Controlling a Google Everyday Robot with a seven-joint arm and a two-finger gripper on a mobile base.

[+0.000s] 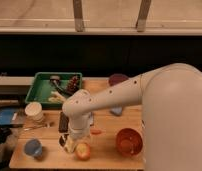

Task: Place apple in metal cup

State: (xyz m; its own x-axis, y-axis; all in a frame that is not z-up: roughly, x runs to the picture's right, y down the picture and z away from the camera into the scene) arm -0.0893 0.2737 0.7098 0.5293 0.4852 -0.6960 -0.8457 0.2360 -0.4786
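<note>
Since the white end effector (74, 143) sits lower left, just beside the round yellow-orange apple (83, 150) on the wooden worktop (105, 153), it's probably lining up a grab, clamped or not I can't tell.

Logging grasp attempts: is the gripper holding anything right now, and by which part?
Cannot be told. The gripper is low, close beside the apple, possibly touching it.

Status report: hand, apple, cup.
Hand low beside small round yellow-orange apple. Apple resting on wooden table. Hand mostly hides small dark metal cup.
</note>
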